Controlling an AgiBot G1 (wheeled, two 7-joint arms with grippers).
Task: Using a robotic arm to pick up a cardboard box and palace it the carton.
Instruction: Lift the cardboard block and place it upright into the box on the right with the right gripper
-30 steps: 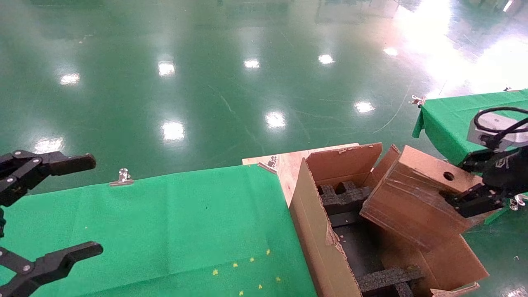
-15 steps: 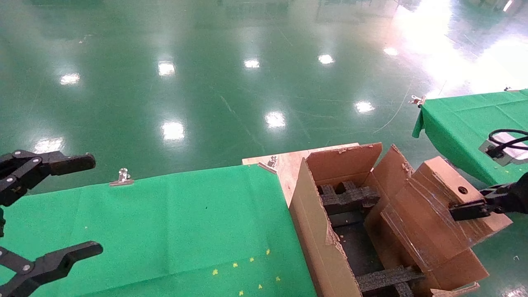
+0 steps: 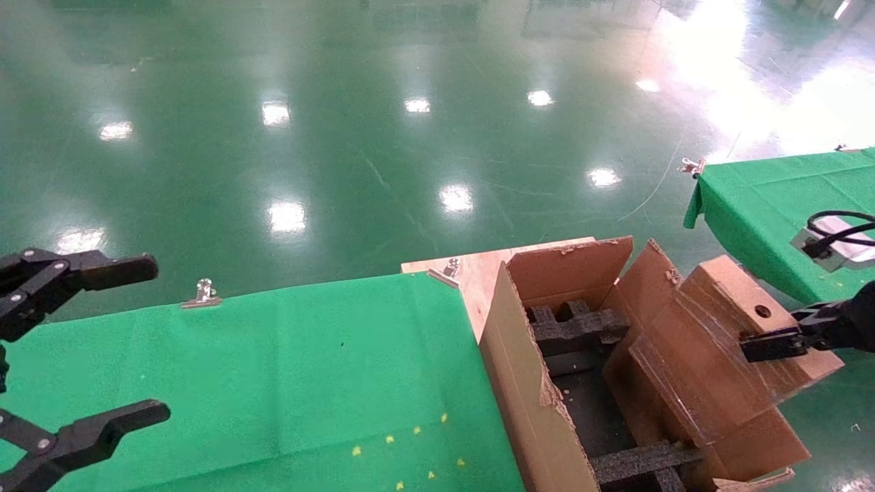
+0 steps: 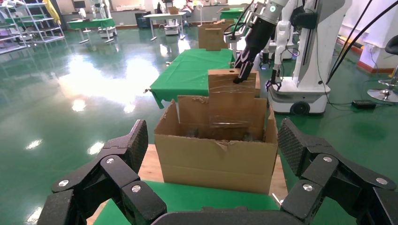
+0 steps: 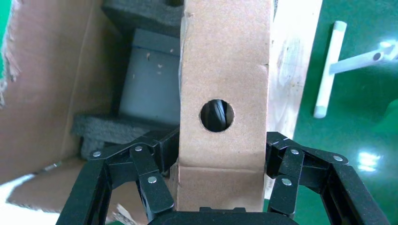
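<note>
Cardboard box (image 3: 711,355) in my right gripper (image 5: 218,176) fills the carton's (image 3: 530,396) right half, tilted. Black foam inserts (image 3: 577,324) crowd the far end. Open gap along the left wall. Green table (image 3: 273,369) bare beside.

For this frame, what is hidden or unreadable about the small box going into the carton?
- Head view: the lower end of the cardboard box is hidden by the carton wall; seating on the black foam inserts is unknown.
- Head view: the right gripper is mostly cut off by the frame edge.
- Right wrist view: inside the round hole is too dark to read.
- Left gripper, open, parked over the green table; its arm is out of frame.
</note>
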